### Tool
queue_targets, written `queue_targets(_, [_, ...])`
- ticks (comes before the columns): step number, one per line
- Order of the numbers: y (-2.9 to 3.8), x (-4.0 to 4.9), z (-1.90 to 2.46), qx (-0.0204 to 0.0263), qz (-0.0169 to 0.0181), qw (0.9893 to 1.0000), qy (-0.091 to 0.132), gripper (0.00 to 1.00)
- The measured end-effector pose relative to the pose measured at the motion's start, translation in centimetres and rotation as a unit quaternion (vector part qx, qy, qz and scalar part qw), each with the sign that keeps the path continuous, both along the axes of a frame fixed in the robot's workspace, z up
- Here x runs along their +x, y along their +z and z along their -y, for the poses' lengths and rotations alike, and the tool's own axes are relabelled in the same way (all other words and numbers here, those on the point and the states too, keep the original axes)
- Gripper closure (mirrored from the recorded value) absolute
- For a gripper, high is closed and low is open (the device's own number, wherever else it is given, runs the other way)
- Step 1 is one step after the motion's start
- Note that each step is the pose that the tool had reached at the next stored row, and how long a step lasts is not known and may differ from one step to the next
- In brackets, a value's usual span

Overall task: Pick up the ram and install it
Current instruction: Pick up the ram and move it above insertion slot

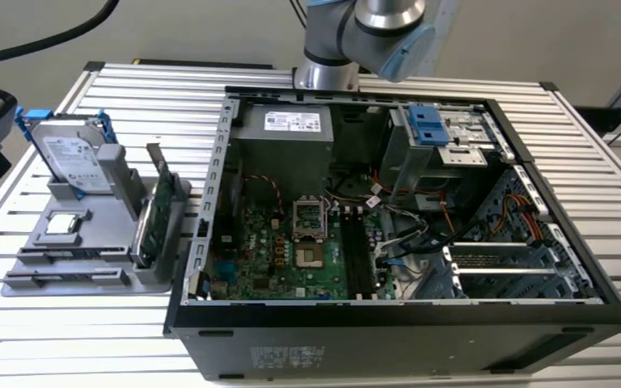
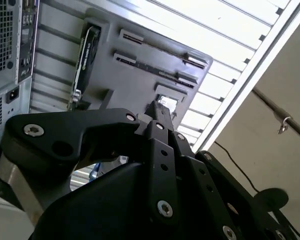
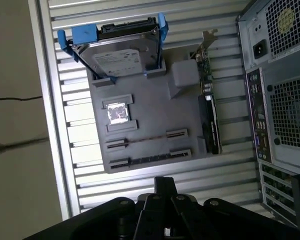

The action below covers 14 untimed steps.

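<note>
Gripper [image 3: 165,181] closed, fingertips together, nothing held; it sits off the slotted edge of the grey tray [image 3: 155,107]. Ram [image 3: 150,158] stands on edge in the outermost slot along that edge, opposite the hard drive [image 3: 121,50]. Open computer case [image 1: 397,242] beside the tray.

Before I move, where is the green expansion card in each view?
Exterior view: the expansion card stands on edge along the grey tray's side facing the computer case.
Second wrist view: the card is the dark strip at the tray edge nearest the case.
First wrist view: the card sits between tray and case.
Shared landmark: the grey tray.
</note>
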State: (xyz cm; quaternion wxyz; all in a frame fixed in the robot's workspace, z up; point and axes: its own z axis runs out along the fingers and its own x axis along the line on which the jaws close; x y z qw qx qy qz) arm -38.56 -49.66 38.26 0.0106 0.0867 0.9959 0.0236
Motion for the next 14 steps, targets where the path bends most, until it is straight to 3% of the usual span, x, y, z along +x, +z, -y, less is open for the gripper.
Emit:
queue_targets(7, [0.0,-0.01,0.08,0.0,0.0,0.9996,-0.027,1.0])
queue_targets(14, [0.0,-0.04,0.12,0.0,0.0,0.9986,-0.053,1.0])
